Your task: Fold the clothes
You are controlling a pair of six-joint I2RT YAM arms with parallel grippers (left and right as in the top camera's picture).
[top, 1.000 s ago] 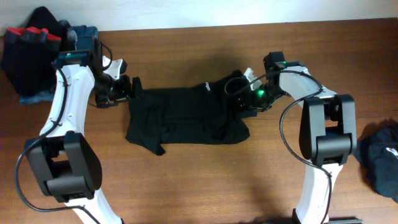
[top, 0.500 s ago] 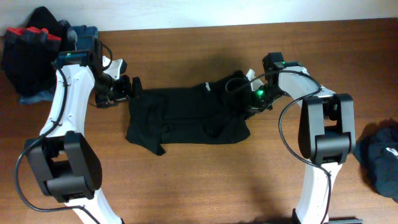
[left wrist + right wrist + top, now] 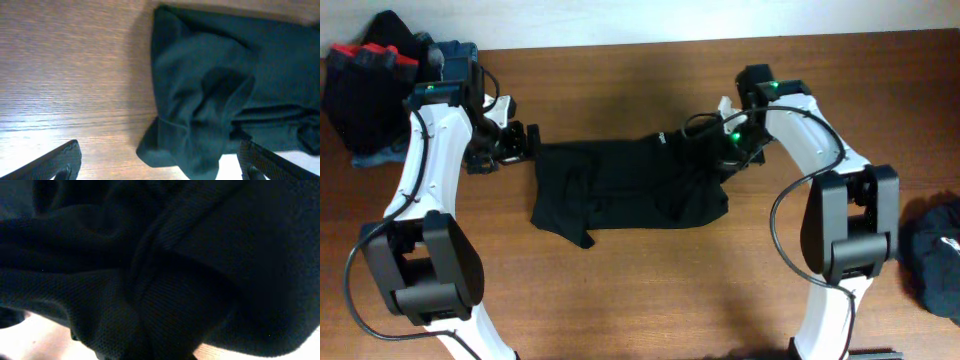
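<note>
My right claw (image 3: 728,150) is pressed shut on the black top (image 3: 625,185), pinching a bunch of cloth at its upper right corner. My right wrist view is mostly dark knit, gathered into thick folds close against the lens, and my own fingers are hidden in it. The cloth rises in a ridge towards that grip.

My left claw (image 3: 527,140) stands wide, holding nothing, its two fingertips (image 3: 67,155) spread to either side of the top's left end. It hovers just beside the upper left corner, where a rumpled fold lies over the edge.

The top lies across the middle of the table (image 3: 650,290) between my two arms, spread roughly flat, with a small flap sticking out at its lower left. Its white neck label (image 3: 661,140) shows on the upper edge.

Further out, a pile of clothes (image 3: 370,85), black with red and some blue, sits at the far left corner. Another dark garment (image 3: 932,255) lies at the right edge, well apart from the top.
</note>
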